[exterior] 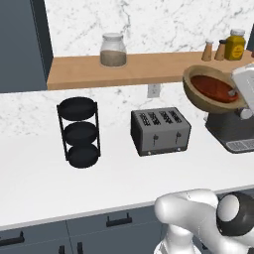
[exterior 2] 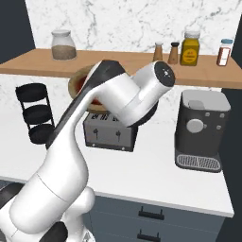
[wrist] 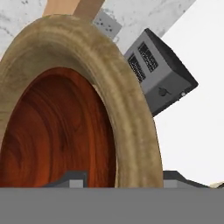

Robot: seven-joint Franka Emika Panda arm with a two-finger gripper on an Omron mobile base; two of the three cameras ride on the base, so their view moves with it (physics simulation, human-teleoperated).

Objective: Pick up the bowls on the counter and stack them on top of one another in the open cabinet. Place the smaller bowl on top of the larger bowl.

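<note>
The larger bowl point(exterior: 197, 100), light tan with a thick rim, hangs tilted in the air above the counter point(exterior: 99, 183), right of the toaster. The smaller bowl point(exterior: 212, 87), dark reddish-brown, sits nested inside it. My gripper point(exterior: 233, 93) is shut on the tan bowl's rim, one finger inside and one outside. In the hand view the tan rim point(wrist: 127, 109) curves around the red wood point(wrist: 57, 131), with my gripper point(wrist: 124, 179) at the bottom edge. In the right base view my arm hides most of the larger bowl point(exterior 2: 75, 86).
A grey toaster point(exterior: 160, 130) stands mid-counter, and a black three-tier rack point(exterior: 79, 131) stands to its left. A coffee machine point(exterior 2: 201, 130) sits at the right. The tan wooden shelf point(exterior: 134, 69) along the wall carries a glass jar point(exterior: 113, 49) and spice bottles point(exterior 2: 191, 48).
</note>
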